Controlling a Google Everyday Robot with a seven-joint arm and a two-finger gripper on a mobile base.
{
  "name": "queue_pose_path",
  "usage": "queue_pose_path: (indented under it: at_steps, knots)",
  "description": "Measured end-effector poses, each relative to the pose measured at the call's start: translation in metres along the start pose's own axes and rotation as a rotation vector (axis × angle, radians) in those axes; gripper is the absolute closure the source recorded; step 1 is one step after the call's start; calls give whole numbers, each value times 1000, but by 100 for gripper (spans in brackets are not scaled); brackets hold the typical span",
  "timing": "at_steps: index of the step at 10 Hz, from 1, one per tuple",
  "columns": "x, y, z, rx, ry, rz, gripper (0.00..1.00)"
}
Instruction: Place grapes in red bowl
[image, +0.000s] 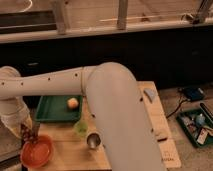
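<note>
- Camera view: the robot's gripper hangs just above the round orange-red bowl.
- I cannot tell if it is holding anything.
- Dark purple grapes sit at it, over the bowl's back rim.
- They might bounce out.

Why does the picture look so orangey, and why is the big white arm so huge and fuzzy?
In the camera view, warm dim light tints everything orange; the arm sits very close to the camera, so it looms large, looks soft and hides much of the table; the gripper hangs just above the red bowl, smeared in shadow; the grapes are a dark bunch at its fingertips; the background is dark.
</note>
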Motion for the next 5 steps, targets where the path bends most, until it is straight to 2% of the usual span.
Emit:
queue_pose_path:
  at_steps: [2,5]
  knots:
    - [0,0,0,1,0,1,20]
    - [1,1,0,3,-1,0,20]
